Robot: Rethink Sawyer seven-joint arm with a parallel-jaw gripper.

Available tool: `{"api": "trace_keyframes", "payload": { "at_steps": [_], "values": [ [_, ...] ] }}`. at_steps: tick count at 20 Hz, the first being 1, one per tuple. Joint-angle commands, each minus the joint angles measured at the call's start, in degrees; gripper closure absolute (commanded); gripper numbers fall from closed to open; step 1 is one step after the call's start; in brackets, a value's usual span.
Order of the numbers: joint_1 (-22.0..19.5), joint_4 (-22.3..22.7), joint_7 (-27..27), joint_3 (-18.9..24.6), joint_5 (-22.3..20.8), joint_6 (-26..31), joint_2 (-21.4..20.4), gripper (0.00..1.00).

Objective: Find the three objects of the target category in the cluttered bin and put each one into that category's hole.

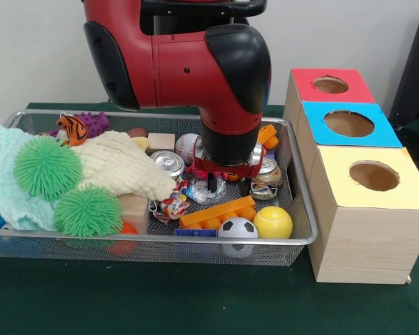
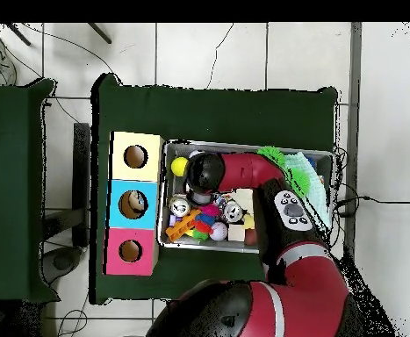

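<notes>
The wire mesh bin (image 1: pixel 302 209) lies on the green table, packed with toys; it also shows in the overhead view (image 2: pixel 234 249). My gripper (image 1: pixel 211 187) reaches down into the bin's middle right, among a clear crinkly wrapper (image 1: pixel 220 188), a silver can (image 1: pixel 169 163) and a second can (image 1: pixel 267 169). The wrist hides how it stands. To the bin's right stand three wooden boxes with round holes: red (image 1: pixel 330 84), blue (image 1: pixel 348 123) and yellow (image 1: pixel 374 176). In the overhead view the arm (image 2: pixel 243 171) covers the gripper.
In the bin: a yellow ball (image 1: pixel 273 222), a soccer ball (image 1: pixel 237 230), a baseball (image 1: pixel 186 145), orange bricks (image 1: pixel 216 211), two green spiky balls (image 1: pixel 47 167), cream and mint cloths (image 1: pixel 126 167), a tiger toy (image 1: pixel 72 128), wooden blocks (image 1: pixel 160 141).
</notes>
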Motion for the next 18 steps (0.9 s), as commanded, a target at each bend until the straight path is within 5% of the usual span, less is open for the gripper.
{"api": "trace_keyframes", "payload": {
  "at_steps": [1,9,10,18],
  "values": [
    [1.05,-3.53,-4.29,-2.79,-5.90,1.77,2.03,0.00],
    [2.32,-3.38,-2.66,-4.64,-5.87,5.28,2.10,0.00],
    [2.40,-3.09,-2.87,-4.92,-5.73,5.35,2.10,1.00],
    [2.48,-0.44,-3.64,-4.70,-4.86,5.62,2.04,1.00]
  ]
}}
